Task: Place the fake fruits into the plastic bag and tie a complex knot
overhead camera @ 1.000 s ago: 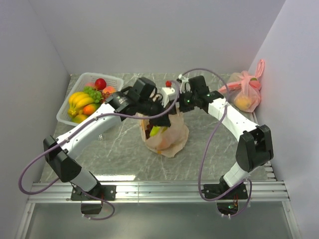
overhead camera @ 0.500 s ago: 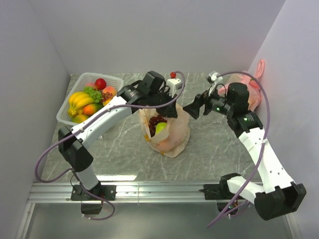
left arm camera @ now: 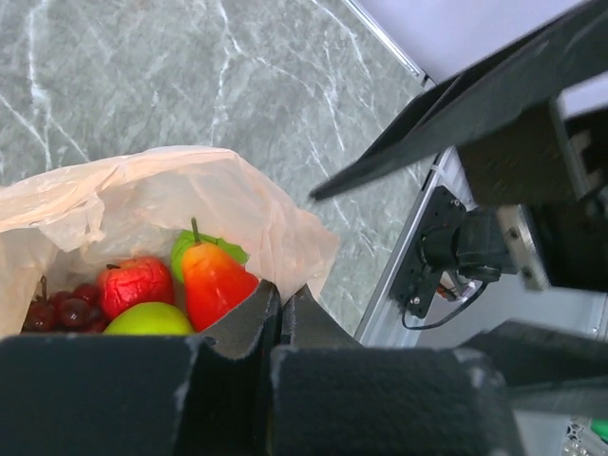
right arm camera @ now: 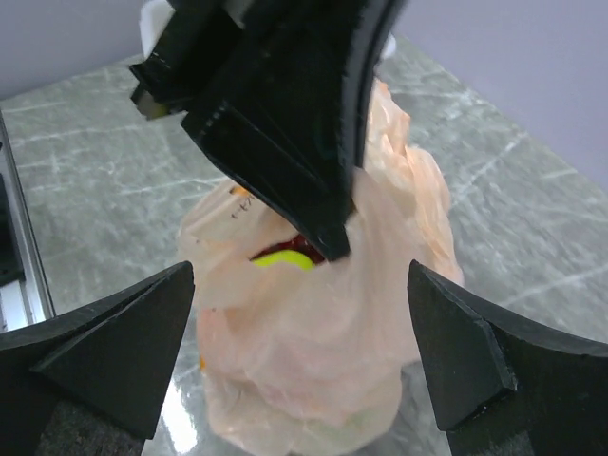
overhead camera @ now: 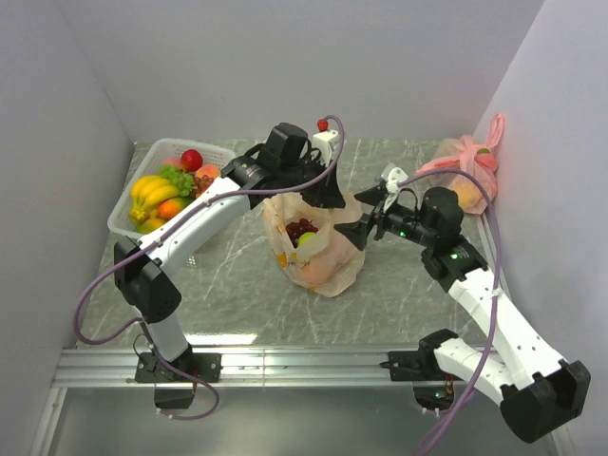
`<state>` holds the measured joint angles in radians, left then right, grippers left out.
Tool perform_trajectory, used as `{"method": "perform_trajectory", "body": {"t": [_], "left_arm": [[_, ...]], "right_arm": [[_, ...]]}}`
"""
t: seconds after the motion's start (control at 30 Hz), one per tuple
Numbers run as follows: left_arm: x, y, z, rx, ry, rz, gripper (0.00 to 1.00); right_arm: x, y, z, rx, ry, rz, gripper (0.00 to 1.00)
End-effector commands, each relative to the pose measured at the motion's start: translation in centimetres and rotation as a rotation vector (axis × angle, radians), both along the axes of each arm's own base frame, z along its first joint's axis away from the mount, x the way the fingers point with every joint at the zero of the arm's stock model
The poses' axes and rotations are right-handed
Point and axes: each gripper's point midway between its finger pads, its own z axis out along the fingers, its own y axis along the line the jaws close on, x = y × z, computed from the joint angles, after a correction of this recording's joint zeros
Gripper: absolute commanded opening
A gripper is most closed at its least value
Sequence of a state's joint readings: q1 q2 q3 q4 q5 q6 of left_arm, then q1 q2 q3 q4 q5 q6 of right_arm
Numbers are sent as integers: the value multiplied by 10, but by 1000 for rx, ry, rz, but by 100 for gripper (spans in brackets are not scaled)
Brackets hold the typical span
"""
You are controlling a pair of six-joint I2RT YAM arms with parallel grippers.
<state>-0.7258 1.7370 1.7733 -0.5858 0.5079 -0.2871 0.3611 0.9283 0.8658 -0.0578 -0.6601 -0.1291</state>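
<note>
Claws: left gripper [overhead camera: 321,195] pinched shut on the far rim of the plastic bag [overhead camera: 332,266]; right gripper [overhead camera: 364,228] spread wide, just right of it.

Top view: bag mid-table, fake fruits [overhead camera: 302,233] in its open mouth. Basket [overhead camera: 122,220] of fruit far left, pink bag [overhead camera: 467,176] far right, bare table [overhead camera: 228,285] near.

Left wrist: bare marble between bag and near rail [left arm camera: 404,252].

Right wrist: left gripper stands across the bag mouth.

The left tool [overhead camera: 330,197] seemingly pinches the plastic bag [overhead camera: 334,258]; right tool [overhead camera: 367,230] nearby.

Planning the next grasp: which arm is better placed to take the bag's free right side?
Probably right. The right gripper is open and faces the plastic bag from that side; the left gripper is shut on its rim.
</note>
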Motion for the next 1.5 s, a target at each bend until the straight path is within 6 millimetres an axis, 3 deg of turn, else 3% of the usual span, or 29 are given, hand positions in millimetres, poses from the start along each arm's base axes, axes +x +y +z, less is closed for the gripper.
{"method": "perform_trajectory", "body": {"t": [0.0, 0.2, 0.37, 0.47, 0.5, 0.57, 0.63, 0.67, 0.7, 0.77, 0.8, 0.83, 0.87, 0.9, 0.97, 1.0, 1.13, 1.2, 1.23, 1.3, 1.4, 1.47], "left_arm": [[0, -11, 25, -76, -31, -30, 0], [-7, -10, 37, -114, -80, -75, 0], [-5, -13, 51, -171, -81, -47, 0], [-5, -16, 65, -223, -99, -44, 0], [-5, -17, 68, -232, -102, -44, 0], [-5, -18, 67, -235, -90, -41, 0], [-2, -16, 69, -236, -96, -14, 1], [0, -14, 68, -232, -95, 4, 2], [7, -9, 68, -225, -107, 45, 7], [15, 6, 74, -234, -115, 100, 25], [31, 24, 76, -237, -118, 161, 31], [46, 50, 80, -251, -104, 238, 49], [42, 52, 81, -262, -88, 244, 59], [53, 78, 89, -277, -93, 309, 75], [66, 108, 78, -251, -64, 402, 90], [65, 121, 83, -253, -78, 432, 96], [80, 175, 46, -212, -24, 607, 99], [95, 211, 10, -176, 75, 718, 99], [99, 220, -1, -181, 127, 754, 99], [105, 236, -28, -191, 228, 772, 98], [113, 241, -49, -222, 294, 787, 97], [120, 238, -52, -269, 309, 783, 98]], "right_arm": [[1, 22, 17, 68, -83, 28, 100], [22, 29, -1, 63, -56, -29, 100], [18, 39, -10, 102, 5, -12, 99], [15, 43, -28, 136, 74, -24, 89], [16, 43, -30, 143, 77, -30, 78], [20, 41, -31, 154, 79, -52, 66], [21, 41, -33, 151, 80, -54, 41], [18, 42, -36, 143, 86, -40, 28], [17, 42, -38, 133, 86, -37, 0], [14, 40, -48, 109, 104, -29, 0], [13, 38, -51, 98, 104, -30, 0], [10, 36, -57, 84, 112, -23, 0], [9, 35, -61, 74, 119, -20, 0], [7, 33, -64, 69, 121, -15, 0], [-2, 34, -75, 44, 138, 23, 0], [-5, 33, -78, 21, 120, 43, 0], [-17, 28, -99, -86, 86, 129, 0], [-23, 23, -111, -140, 85, 174, 0], [-24, 21, -116, -157, 88, 184, 0], [-25, 13, -126, -194, 109, 192, 0], [-25, 7, -135, -253, 82, 214, 0], [-27, 5, -140, -278, 91, 224, 0]]}}
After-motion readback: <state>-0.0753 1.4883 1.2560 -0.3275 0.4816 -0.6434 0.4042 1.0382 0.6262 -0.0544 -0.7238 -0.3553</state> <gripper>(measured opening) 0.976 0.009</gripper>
